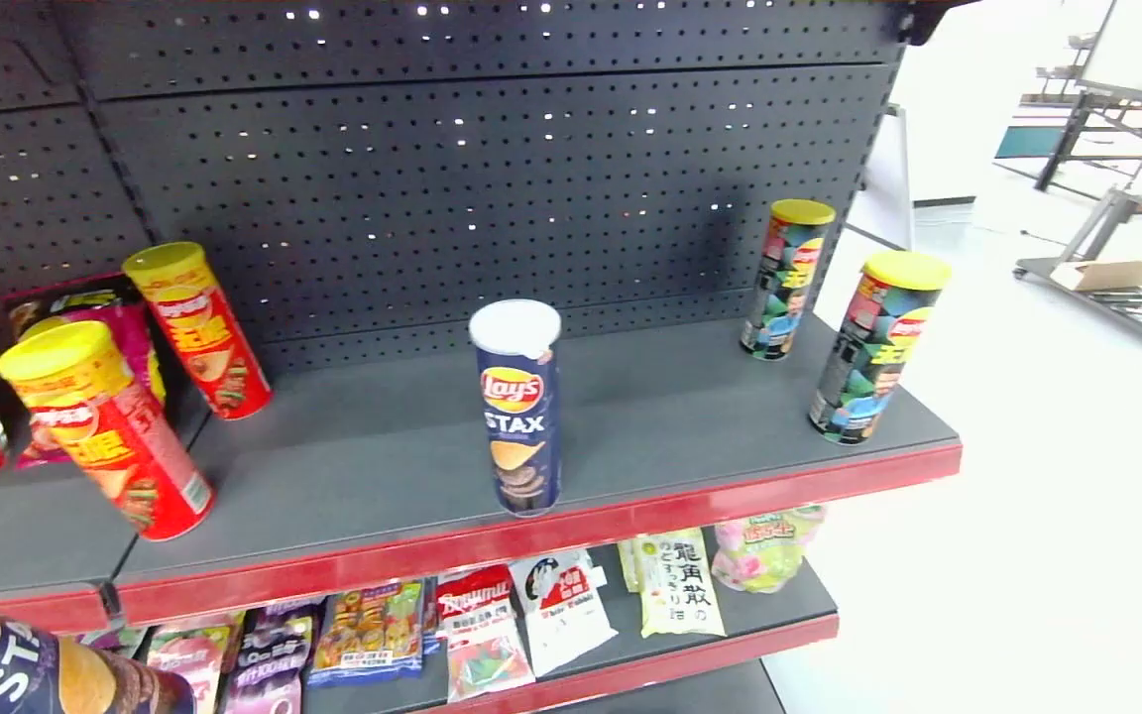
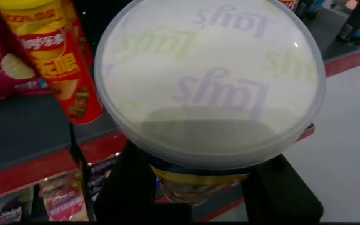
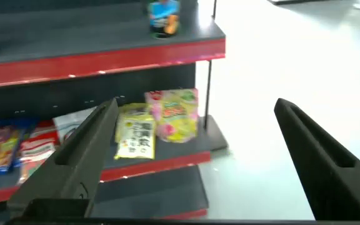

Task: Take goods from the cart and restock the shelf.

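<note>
A blue chips can (image 1: pixel 6 674) shows at the lower left corner of the head view, below the front edge of the shelf (image 1: pixel 690 416). In the left wrist view the same can (image 2: pixel 208 87) has its white lid facing the camera, and my left gripper (image 2: pixel 202 187) is shut on its body with a dark finger on each side. An identical blue can (image 1: pixel 516 407) stands upright near the shelf's red front lip. My right gripper (image 3: pixel 199 169) is open with nothing between its fingers, low beside the right end of the lower shelf (image 3: pixel 161 165).
Two red cans (image 1: pixel 100 426) stand at the shelf's left and two dark patterned cans (image 1: pixel 878 347) at its right end. Snack bags (image 1: pixel 492 625) fill the lower shelf. Bare shelf lies either side of the middle can. White floor and a metal rack (image 1: pixel 1116 198) lie to the right.
</note>
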Controlling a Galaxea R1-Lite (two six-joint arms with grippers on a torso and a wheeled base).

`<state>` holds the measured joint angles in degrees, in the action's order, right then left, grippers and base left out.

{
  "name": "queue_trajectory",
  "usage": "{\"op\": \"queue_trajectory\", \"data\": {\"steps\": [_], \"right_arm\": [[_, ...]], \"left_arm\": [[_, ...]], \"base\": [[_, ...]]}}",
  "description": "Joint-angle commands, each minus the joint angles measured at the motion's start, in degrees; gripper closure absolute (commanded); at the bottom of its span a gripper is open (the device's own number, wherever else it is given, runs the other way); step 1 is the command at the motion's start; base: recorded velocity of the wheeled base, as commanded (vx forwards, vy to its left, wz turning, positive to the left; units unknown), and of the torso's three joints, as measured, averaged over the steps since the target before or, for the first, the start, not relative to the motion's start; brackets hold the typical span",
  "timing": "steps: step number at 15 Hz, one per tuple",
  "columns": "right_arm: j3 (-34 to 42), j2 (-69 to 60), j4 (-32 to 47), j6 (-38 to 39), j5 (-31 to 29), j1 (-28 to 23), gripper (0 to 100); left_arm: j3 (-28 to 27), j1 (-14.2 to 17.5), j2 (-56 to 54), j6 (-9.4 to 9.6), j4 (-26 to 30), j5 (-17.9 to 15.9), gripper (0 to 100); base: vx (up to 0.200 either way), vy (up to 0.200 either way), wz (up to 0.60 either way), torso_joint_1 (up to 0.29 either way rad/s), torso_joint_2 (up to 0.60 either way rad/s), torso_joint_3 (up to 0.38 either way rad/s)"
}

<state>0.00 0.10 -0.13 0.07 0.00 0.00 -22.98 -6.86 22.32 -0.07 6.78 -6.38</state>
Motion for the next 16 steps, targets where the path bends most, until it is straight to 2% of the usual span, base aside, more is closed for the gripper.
{"op": "queue_trajectory", "data": {"steps": [1, 3, 7, 9, 12, 14, 15, 16], "right_arm": [[0.0, -0.01, -0.04, 0.01, 0.0, 0.0, 0], [0.0, -0.01, -0.04, 0.01, 0.0, 0.0, 0], [0.0, -0.01, 0.05, 0.01, 0.0, 0.0, 0], [0.0, -0.01, -0.04, 0.01, 0.0, 0.0, 0], [0.0, -0.01, 0.05, 0.01, 0.0, 0.0, 0], [0.0, -0.01, -0.04, 0.01, 0.0, 0.0, 0], [0.0, -0.01, -0.04, 0.01, 0.0, 0.0, 0], [0.0, -0.01, -0.04, 0.01, 0.0, 0.0, 0]], "left_arm": [[-0.14, 0.01, 0.53, -0.01, -0.01, 0.05, 100], [-0.93, 0.01, 3.34, -0.01, -0.01, 0.22, 100], [-7.26, 0.1, 16.18, 0.07, -2.47, 0.05, 100], [-10.86, 0.01, 27.43, 0.34, -9.5, -0.13, 100], [-15.78, 0.01, 38.24, 0.34, -11.44, 0.14, 100], [-16.4, -1.22, 43.07, 0.69, -15.83, 0.05, 100], [-16.57, -1.66, 47.46, 0.69, -21.81, 0.22, 100], [-16.66, -1.84, 48.96, 0.78, -23.92, 0.22, 100]], "base": [[0.0, 0.0, 0.0, 0.0, 0.0, 0.0], [0.0, 0.0, 0.0, 0.0, 0.0, 0.0], [0.0, 0.0, 0.0, 0.0, 0.0, 0.0], [0.0, 0.0, 0.0, 0.0, 0.0, 0.0], [0.0, 0.0, 0.0, 0.0, 0.0, 0.0], [0.0, 0.0, 0.0, 0.0, 0.0, 0.0], [0.0, 0.0, 0.0, 0.0, 0.0, 0.0], [0.0, 0.0, 0.0, 0.0, 0.0, 0.0]]}}
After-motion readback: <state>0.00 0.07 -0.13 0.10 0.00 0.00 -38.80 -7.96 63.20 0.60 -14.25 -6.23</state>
